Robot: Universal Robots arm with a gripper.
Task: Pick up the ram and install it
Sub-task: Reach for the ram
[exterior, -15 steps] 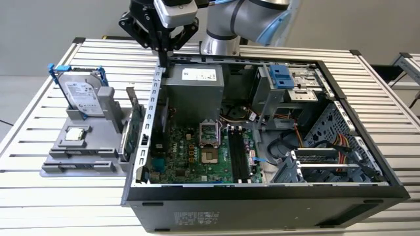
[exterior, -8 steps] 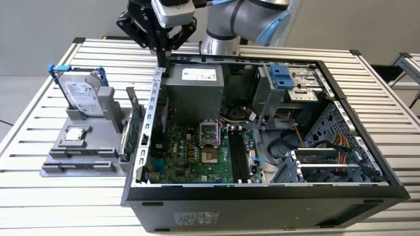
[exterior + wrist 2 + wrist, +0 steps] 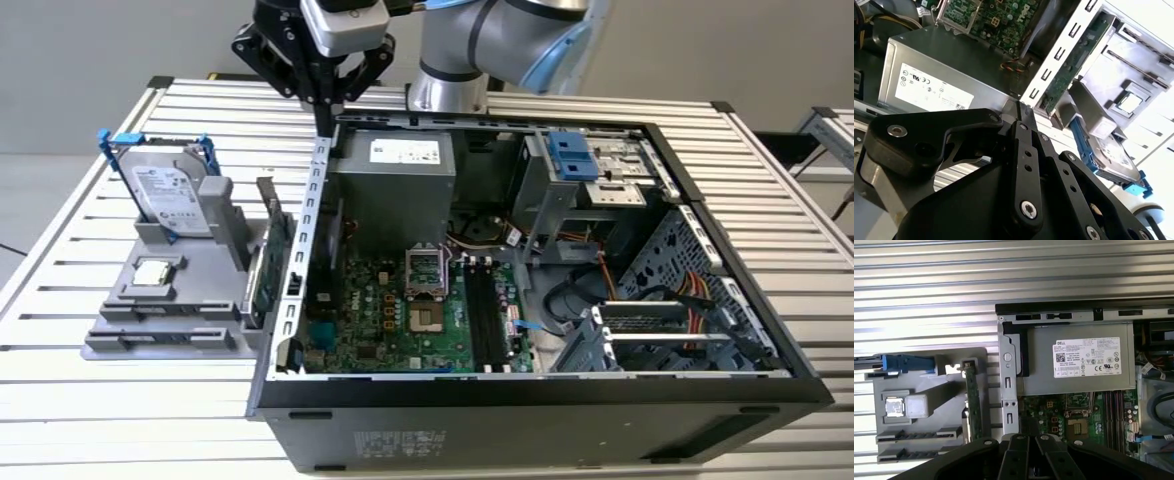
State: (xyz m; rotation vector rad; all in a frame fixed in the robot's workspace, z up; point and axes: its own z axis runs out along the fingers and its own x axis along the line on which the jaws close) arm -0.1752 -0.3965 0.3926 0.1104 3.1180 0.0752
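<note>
1. We take the ram (image 3: 274, 265) to be a thin stick in one of the two long narrow slots at the near end of the grey holder (image 3: 147, 335), outside the computer case (image 3: 534, 425). We cannot make out its chips or label, so this is our best reading.
2. The stick sits out from the outer face of the case's slotted side wall (image 3: 318, 210), with a gap between them. Its long axis runs square to that wall, as both wrist views confirm (image 3: 973, 405) (image 3: 1076, 57).
3. The hard drive (image 3: 174, 195) stands in the same holder, at the opposite end from the ram.
4. The gripper (image 3: 324, 125) hovers above the far end of that same wall, at the case corner beside the power supply (image 3: 394, 180). In the second wrist view (image 3: 1021, 112) its fingers are drawn together into one narrow tip, and we see nothing between them.
5. In our judgement, the ram lies outward from the gripper across the wall, away from the case's interior. It is also lower and set along the wall toward the case's near end. With a single arm, the offset that matters is this sideways step over the wall.
6. Inside the case, the black memory slots (image 3: 487, 320) run roughly parallel to the wall. We see no stick in them, so the install is not yet done.
</note>
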